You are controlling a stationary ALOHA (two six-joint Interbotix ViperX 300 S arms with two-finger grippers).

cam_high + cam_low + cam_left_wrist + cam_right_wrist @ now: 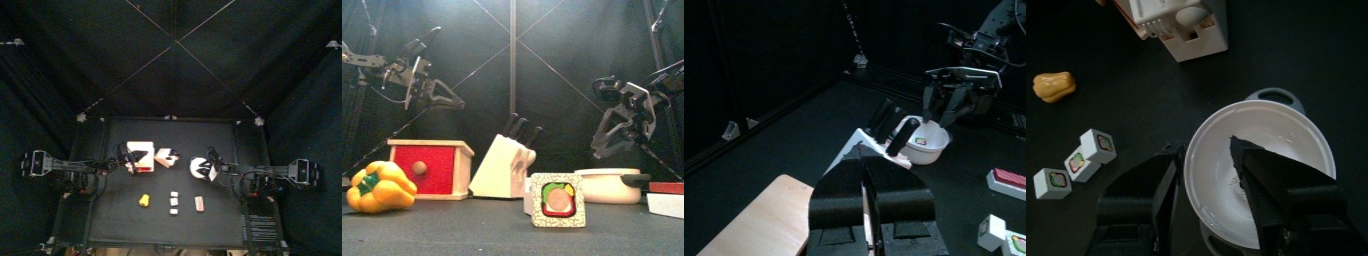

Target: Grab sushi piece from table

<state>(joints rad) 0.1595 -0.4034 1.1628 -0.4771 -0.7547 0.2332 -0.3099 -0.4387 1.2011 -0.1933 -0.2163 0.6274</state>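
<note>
Sushi piece (199, 203) lay flat on the table (120, 225), a salmon-orange block in the front row, toward the right side in the top view, untouched by either arm. Just to its left lay three small white sushi rolls (174, 203), close together, one behind the other. Farther left in that row sat a yellow pepper (142, 201).

From the front camera one roll (557, 199) stood near and large, its green and orange filling facing the lens, with the pepper at the far left. At the right edge showed a pinkish-red slab on white, which I took for the same sushi piece.

Behind the row stood a red box with a wooden top (138, 155), a pale knife block (163, 156) beside it, and a white pot (201, 167) to the right.

The right gripper (1213, 165) hung over the pot, jaws spread wide, with the pot's rim showing between them; it gripped nothing. The left gripper (865, 172) hovered above the red box, its jaws pressed together and empty. Both were well apart from the sushi piece.
</note>
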